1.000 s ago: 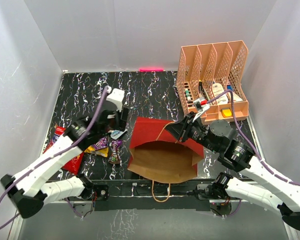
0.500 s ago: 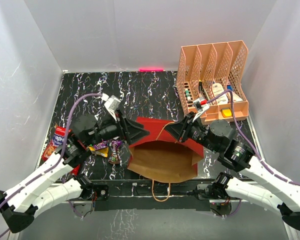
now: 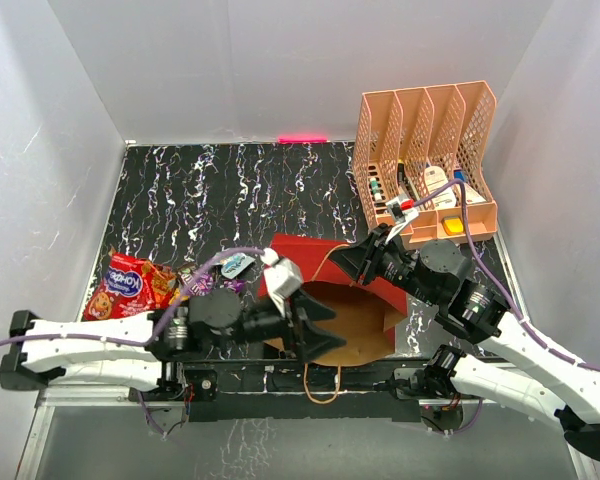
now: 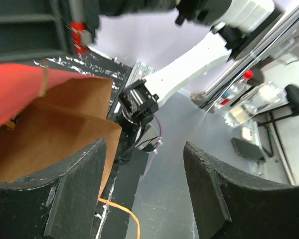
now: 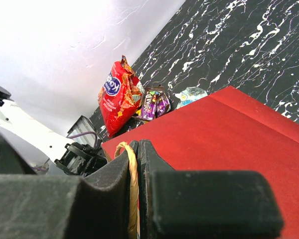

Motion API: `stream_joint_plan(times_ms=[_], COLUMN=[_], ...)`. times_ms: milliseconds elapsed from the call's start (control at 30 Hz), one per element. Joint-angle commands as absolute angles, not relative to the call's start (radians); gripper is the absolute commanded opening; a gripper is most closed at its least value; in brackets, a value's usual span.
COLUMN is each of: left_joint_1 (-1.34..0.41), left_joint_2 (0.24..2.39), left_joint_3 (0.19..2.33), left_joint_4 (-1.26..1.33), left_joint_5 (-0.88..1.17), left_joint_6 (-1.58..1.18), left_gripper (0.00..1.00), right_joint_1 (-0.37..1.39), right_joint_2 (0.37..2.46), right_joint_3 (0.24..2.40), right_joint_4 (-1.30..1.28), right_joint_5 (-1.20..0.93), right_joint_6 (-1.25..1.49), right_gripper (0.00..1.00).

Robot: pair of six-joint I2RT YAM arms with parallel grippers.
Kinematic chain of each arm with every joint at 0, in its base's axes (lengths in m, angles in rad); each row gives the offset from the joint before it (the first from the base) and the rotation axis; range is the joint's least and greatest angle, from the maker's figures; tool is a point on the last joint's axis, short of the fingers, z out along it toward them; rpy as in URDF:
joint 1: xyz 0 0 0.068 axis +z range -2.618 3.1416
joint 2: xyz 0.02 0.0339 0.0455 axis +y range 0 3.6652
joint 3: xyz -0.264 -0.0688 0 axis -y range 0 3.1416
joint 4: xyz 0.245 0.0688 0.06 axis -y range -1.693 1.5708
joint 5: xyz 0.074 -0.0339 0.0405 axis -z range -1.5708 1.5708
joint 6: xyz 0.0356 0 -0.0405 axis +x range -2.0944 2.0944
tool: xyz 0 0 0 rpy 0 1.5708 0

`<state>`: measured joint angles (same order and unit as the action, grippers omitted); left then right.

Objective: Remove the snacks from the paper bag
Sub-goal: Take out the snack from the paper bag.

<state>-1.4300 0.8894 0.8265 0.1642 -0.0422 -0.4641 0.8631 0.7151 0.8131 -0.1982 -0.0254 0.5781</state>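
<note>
Working from the biggest thing down, I start with the black, white-veined surface (image 3: 180,190), which looks slick enough for anything on it to slide. The large paper carrier bag, dark red outside and brown kraft inside (image 3: 295,252), lies on it with its mouth toward the arm bases. My main worry is that a clumsy reach shoves or crumples the bag and collapses the opening.

The peach plastic mesh rack (image 3: 430,150) stands just behind the right arm, so a hard backward tug there could knock it.

The large red crinkly snack bag (image 3: 130,285) is already out, lying at the left of the surface, well apart from the paper bag.

The left gripper (image 3: 325,328) sits at the bag's mouth with its jaws spread wide and nothing between them. The left wrist view shows kraft wall only beside one finger (image 4: 74,194). If I close here, I judge it could pinch paper rather than a snack and tear the rim. I cannot tell whether any snack is left inside.

The right gripper (image 3: 352,262) is clenched on the twisted brown cord handle (image 5: 133,179), lifting the upper wall. If the cord slips, the mouth drops onto the left gripper.

The small candy packets (image 3: 202,282) lie beside the crinkly bag.
</note>
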Motion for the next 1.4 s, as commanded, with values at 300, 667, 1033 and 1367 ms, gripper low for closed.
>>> stream_joint_plan(times_ms=[300, 667, 1033, 1367], left_joint_1=[-1.543, -1.542, -1.528, -1.466], left_joint_2=[1.228, 1.55, 1.764, 1.839], left_joint_3=[0.782, 0.809, 0.889, 0.895], left_joint_4=[0.304, 0.381, 0.381, 0.58], left_joint_5=[-0.485, -0.637, -0.832, -0.771], left_joint_6=[-0.361, -0.206, -0.161, -0.163], left_gripper=[0.6, 0.62, 0.35, 0.22], right_joint_1=[0.863, 0.864, 0.863, 0.864], right_joint_2=[0.69, 0.714, 0.732, 0.725], right_joint_3=[0.821, 0.834, 0.833, 0.831], right_joint_4=[-0.151, -0.117, -0.09, -0.082], right_joint_5=[0.005, -0.033, -0.073, -0.092], right_joint_6=[0.571, 0.578, 0.599, 0.615], right_gripper=[0.07, 0.07, 0.07, 0.07])
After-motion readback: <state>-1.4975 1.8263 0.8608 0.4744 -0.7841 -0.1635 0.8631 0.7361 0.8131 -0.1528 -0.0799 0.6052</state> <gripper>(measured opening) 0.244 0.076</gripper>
